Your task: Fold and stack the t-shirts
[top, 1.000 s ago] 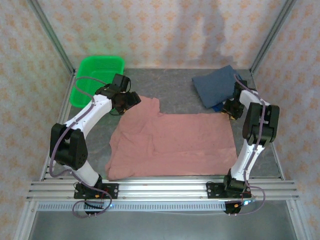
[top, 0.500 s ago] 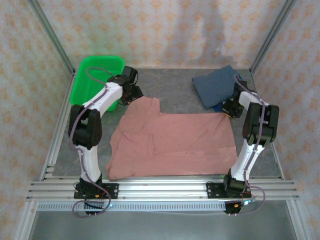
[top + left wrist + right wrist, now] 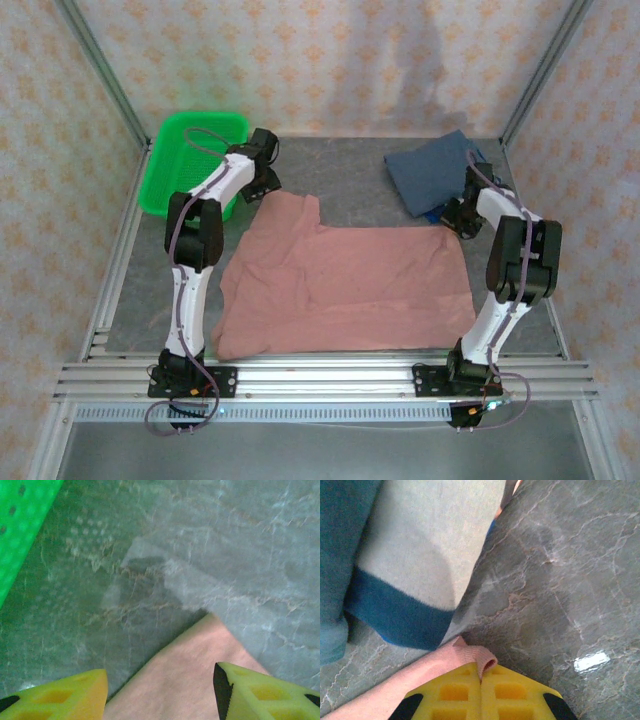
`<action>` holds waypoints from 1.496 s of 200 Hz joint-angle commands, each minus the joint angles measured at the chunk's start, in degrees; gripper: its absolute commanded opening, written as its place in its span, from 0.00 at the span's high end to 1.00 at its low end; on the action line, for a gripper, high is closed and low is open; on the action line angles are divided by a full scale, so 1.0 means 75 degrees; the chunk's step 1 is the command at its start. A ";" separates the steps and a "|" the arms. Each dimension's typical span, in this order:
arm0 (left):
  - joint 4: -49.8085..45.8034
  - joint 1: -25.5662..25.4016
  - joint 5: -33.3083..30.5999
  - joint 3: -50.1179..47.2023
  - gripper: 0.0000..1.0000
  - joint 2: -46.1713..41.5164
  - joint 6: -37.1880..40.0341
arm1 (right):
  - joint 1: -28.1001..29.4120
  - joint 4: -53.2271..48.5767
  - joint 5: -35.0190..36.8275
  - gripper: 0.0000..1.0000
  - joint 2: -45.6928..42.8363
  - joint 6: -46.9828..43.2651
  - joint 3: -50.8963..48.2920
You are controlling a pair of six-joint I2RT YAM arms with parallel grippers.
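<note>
Far left, green basket [image 3: 190,150] in the corner. Just right of it, left gripper [image 3: 160,687] spread wide over the far sleeve tip of the pink t-shirt [image 3: 340,285], laid flat across the middle of the grey table [image 3: 350,180]. Far right, folded blue t-shirt [image 3: 428,168]. Just near of that, right gripper [image 3: 481,677] clamped tight on the pink far-right corner, cloth bunched at the jaws

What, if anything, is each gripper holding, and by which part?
The right gripper pinches the pink t-shirt by its far right corner. The left gripper is open above the shirt, holding nothing.
</note>
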 commanded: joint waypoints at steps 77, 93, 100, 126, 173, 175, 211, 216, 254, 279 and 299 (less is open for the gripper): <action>-0.0486 0.0074 0.0505 0.1298 0.51 0.1157 0.0044 | 0.0064 -0.0145 -0.0006 1.00 -0.0269 0.0009 0.0020; -0.0597 0.0070 0.0520 0.1375 0.56 0.1252 0.0063 | 0.0062 -0.0183 0.0031 1.00 -0.0250 0.0022 0.0109; -0.0555 0.0072 0.0566 0.1354 0.59 0.1262 0.0087 | 0.0065 -0.0192 0.0031 1.00 -0.0235 0.0019 0.0157; -0.0413 0.0070 0.0709 0.1438 0.76 0.1359 0.0163 | 0.0063 -0.0188 0.0078 1.00 -0.0168 0.0107 0.0331; -0.0762 0.0181 0.0824 0.2963 1.00 0.1809 0.0458 | 0.0066 -0.0191 0.0251 1.00 0.0231 0.0370 0.1257; -0.0769 0.0194 0.0829 0.3006 1.00 0.1817 0.0477 | 0.0057 -0.0188 0.0253 1.00 0.0249 0.0379 0.1314; -0.0804 0.0314 0.0974 0.3364 1.00 0.1805 0.0671 | 0.0062 -0.0380 0.0198 1.00 0.0554 0.0431 0.1908; -0.0805 0.0317 0.1016 0.3362 1.00 0.1798 0.0701 | 0.0061 -0.0375 0.0192 1.00 0.0547 0.0443 0.1884; -0.0646 0.0316 0.1127 0.2930 1.00 0.1547 0.0770 | 0.0064 -0.0377 0.0217 1.00 0.0501 0.0396 0.1684; -0.0342 0.0339 0.1149 0.2513 1.00 0.1060 0.0870 | 0.0065 -0.0464 0.0404 1.00 0.0447 0.0193 0.1698; -0.0181 0.0339 0.1191 0.2240 1.00 0.0618 0.1055 | 0.0065 -0.0531 0.0598 1.00 0.0387 -0.0077 0.1699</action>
